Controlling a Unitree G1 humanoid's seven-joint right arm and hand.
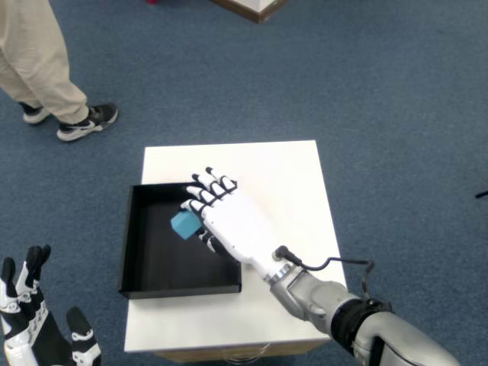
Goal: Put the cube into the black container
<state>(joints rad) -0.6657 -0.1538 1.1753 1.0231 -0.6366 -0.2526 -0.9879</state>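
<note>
black container [145, 268]: nothing on its floor | cube [184, 224]: tilted, corner-down, at your right hand's [225, 223] fingertips | hand: grasping cube

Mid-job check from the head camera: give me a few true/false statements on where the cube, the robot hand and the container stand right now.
1. The right robot hand holds the blue cube. True.
2. The cube lies on the white table outside the black container. False: it is in the hand, over the container's interior.
3. The container sits on the table's left part. True.
4. The container already holds another object. False: its visible floor is bare.
5. A person's legs show at upper left. True.
</note>
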